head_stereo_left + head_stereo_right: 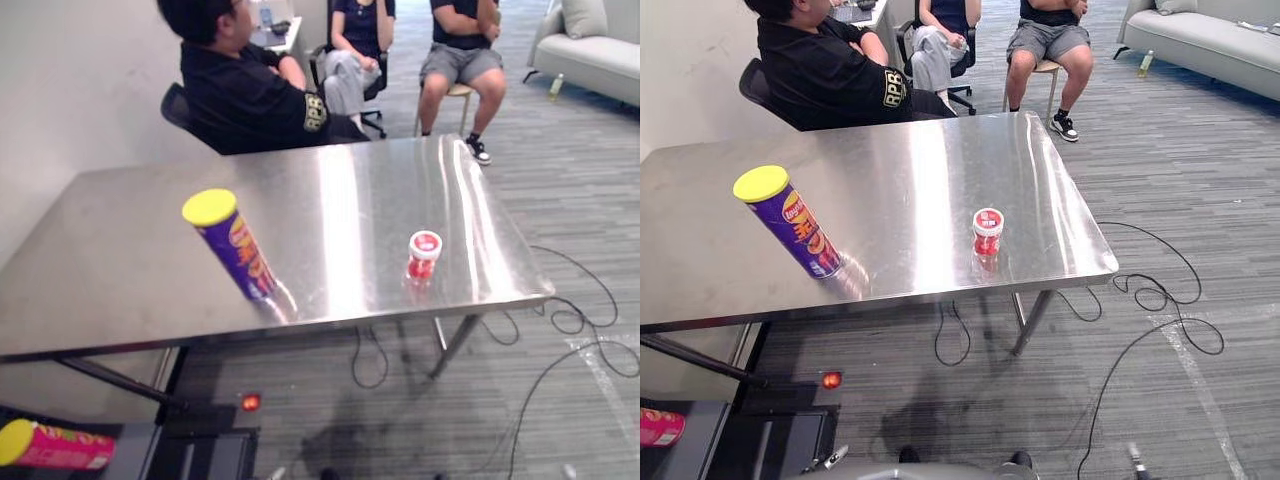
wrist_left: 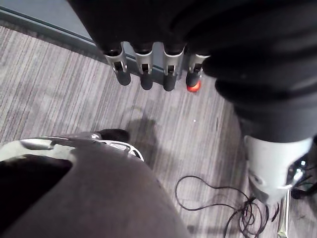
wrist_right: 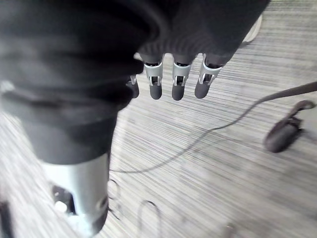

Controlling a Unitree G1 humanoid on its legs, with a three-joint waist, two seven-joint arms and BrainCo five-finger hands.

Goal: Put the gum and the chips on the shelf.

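Pink can [image 1: 55, 446], yellow lid, standing upright on a dark shelf [image 1: 200, 452] at the lower left, below the near edge of the tabletop. Small red light [image 1: 250, 402] on the floor just beyond the shelf.

Left hand [image 2: 146, 74]: hangs over the grey striped floor with fingers straight and relaxed, nothing in it.

Right hand [image 3: 179, 82]: likewise slack over the floor, fingers extended, carrying nothing.

Tabletop [image 1: 130, 260]: polished steel, on dark legs.

Chips can [image 1: 232, 247]: purple tube with a yellow lid, standing on its base near the front edge, left of centre.

Gum tub [image 1: 424, 255]: small, red, with a red-and-white lid, upright near the front right corner of the tabletop, well apart from the chips can. Neither item is on the shelf.

Person in a black shirt [image 1: 250, 95]: seated at the far side of the tabletop.

Two more seated persons [image 1: 460, 50] farther back on chairs.

Pale sofa [image 1: 595, 50] at the far right, with a bottle [image 1: 556, 86] on the floor beside it.
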